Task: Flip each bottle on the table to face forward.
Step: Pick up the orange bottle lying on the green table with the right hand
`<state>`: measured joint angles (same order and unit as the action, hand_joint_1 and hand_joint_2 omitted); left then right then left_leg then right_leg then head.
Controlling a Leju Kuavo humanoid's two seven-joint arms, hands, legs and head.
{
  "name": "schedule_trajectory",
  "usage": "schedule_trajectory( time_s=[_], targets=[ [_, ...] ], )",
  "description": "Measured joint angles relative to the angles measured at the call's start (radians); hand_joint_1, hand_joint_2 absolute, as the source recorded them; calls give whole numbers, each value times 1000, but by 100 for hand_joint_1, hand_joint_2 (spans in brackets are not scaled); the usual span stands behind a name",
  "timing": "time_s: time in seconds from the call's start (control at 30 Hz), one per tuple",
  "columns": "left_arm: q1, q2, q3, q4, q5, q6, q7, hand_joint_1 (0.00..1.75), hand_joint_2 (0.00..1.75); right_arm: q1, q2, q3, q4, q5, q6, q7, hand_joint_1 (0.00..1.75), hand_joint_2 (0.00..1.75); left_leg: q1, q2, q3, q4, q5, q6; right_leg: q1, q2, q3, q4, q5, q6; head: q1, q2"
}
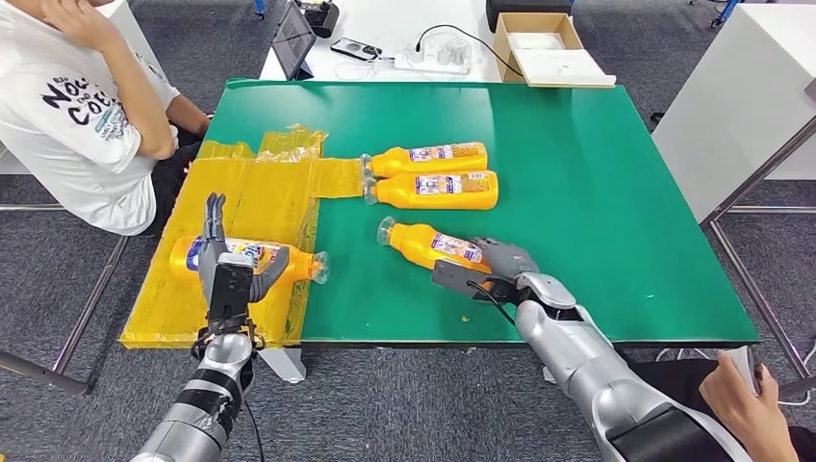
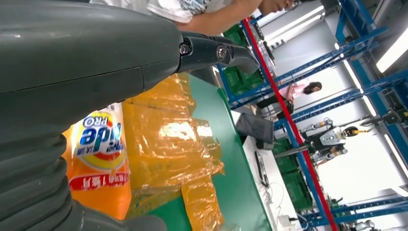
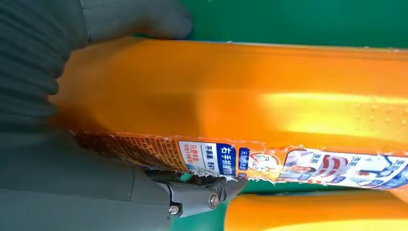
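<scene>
Near edge, right: right hand (image 1: 502,260) wrapped over base end of nearest orange bottle (image 1: 435,244), thumb on one side, dark fingers (image 3: 202,192) on the other; grip confirmed in right wrist view, orange body and label edge pressed between thumb and fingers. Bottle lying on its side on green table (image 1: 597,192), cap end pointing left and slightly away, label facing up and toward the far edge.

Near edge, left: left hand (image 1: 226,265) raised above yellow plastic sheet (image 1: 255,197), fingers straight and spread apart, thumb out to the side, holding nothing. Directly beyond it, a fourth orange bottle, the left bottle (image 1: 279,260), lying on the sheet, cap end pointing right, blue-and-red front label visible in left wrist view (image 2: 98,144). No contact between hand and this bottle discernible.

Mid-table: two more orange bottles side by side, lying flat, caps pointing left, touching or nearly so along their length: middle bottle (image 1: 438,190) nearer, far bottle (image 1: 433,157) behind it. Back-style text labels facing up on both.

Far: white table (image 1: 385,38) beyond the green one, carrying tablet (image 1: 292,38), cables and open cardboard box (image 1: 544,43).

Left side: seated person in white printed shirt (image 1: 67,115). Lower right corner: another person's hand (image 1: 746,399).
</scene>
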<state>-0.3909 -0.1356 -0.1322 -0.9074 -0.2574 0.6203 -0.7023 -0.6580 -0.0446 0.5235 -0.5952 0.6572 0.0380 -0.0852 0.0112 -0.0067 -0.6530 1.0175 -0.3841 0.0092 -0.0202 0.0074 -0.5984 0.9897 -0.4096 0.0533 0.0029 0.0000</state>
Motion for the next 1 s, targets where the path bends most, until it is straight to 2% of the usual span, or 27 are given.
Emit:
schedule_trajectory(
  time_s=[0.33, 0.5, 0.6, 0.77, 0.87, 1.0],
  targets=[
    [0, -19, -12, 4, 7, 7, 0, 0, 175, 60, 37, -48, -8, -95, -187, -129, 175, 175, 0, 0, -1, 0, 0, 0, 0, 0, 0, 0, 0, 0, 0, 0],
    [3, -30, -14, 4, 29, -32, 0, 0, 175, 154, 67, -111, -112, -123, -377, -227, 175, 175, 0, -2, -3, 0, 0, 0, 0, 0, -2, 0, 0, 0, 0, 0],
    [6, -42, -12, 6, 64, -109, 0, 0, 175, 219, 91, -167, -234, -126, -521, -294, 175, 175, 0, -2, -5, 0, 0, 0, -1, -1, -4, 0, 0, 0, 0, 0],
    [5, -66, -6, 20, 117, -237, 10, 0, 175, 300, 121, -246, -413, -126, -634, -363, 175, 175, 0, -2, -7, 0, 0, 0, -1, -1, -6, 0, 0, 0, 0, 0],
    [2, -83, -2, 33, 177, -411, 50, 0, 175, 343, 142, -296, -506, -121, -712, -450, 175, 175, 0, -2, -7, 0, 0, 0, -1, -1, -6, 0, 0, 0, 0, 0],
    [1, -107, -1, 37, 275, -686, 123, 0, 175, 382, 158, -343, -584, -112, -722, -504, 175, 175, 0, -2, -7, 0, 0, 0, -1, -1, -6, 0, 0, 0, 0, 0]
  ],
)
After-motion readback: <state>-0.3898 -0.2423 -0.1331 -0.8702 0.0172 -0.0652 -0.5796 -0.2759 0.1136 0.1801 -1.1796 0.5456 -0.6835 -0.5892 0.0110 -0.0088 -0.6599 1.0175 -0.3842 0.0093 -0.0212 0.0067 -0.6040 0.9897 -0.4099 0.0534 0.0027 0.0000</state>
